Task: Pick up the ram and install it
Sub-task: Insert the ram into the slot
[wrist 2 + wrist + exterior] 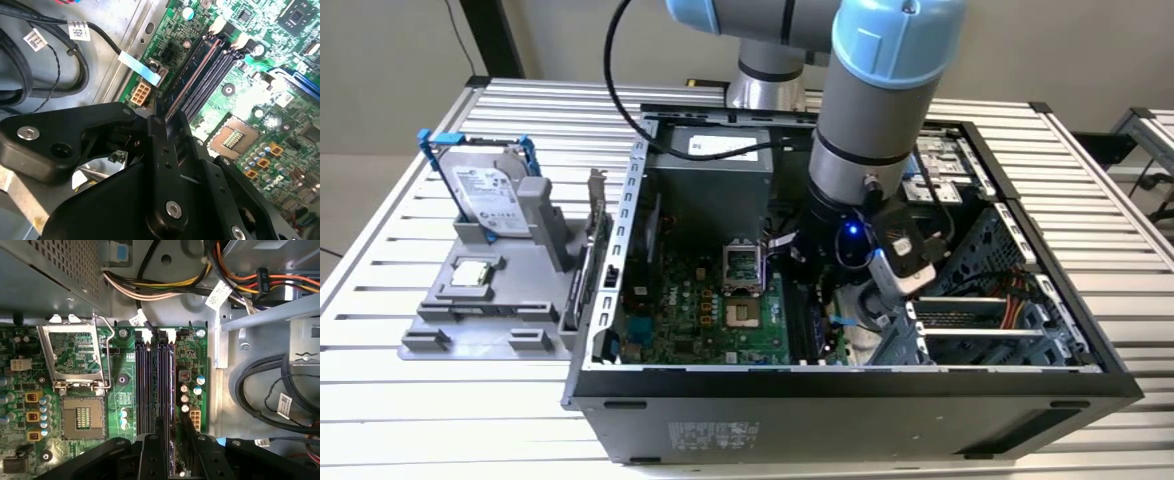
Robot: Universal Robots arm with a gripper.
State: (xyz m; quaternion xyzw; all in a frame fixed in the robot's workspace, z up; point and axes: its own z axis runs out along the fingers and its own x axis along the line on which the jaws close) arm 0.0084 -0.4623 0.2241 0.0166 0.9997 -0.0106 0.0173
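Ram point(192, 75) point(165, 385) is standing on edge along one of the dark slots point(142, 385) of the green board point(192, 355) point(250, 100), in the pair nearer the board's edge. Its far end is reaching the pale latches point(218, 24) at the slots' end. Whether it is sitting fully down in the slot, I cannot tell.

Claw point(161, 119) point(170, 427) is open around the ram at its near end; in both wrist views the black fingers point(167, 150) point(152, 450) are spread on either side of the stick, with its thin edge running out from between them.

Beside the slots, the open socket point(82, 415) point(235, 137) is lying with its metal frame point(75, 352) swung up. On the slots' other side a small white plug point(195, 419) is sitting by the board's edge, and black cables point(50, 65) are looping over the bare metal floor of the case beyond it. Coloured wires point(150, 287) are running past the far end of the slots.

In the exterior view the arm point(874, 110) is reaching down into the open case point(854, 385), which is lying on its side on the slatted desk point(454, 420). On the exterior view's left of the case a grey tray point(480, 320) is carrying a square chip point(474, 272), and a drive point(494, 195) is standing upright at its back.
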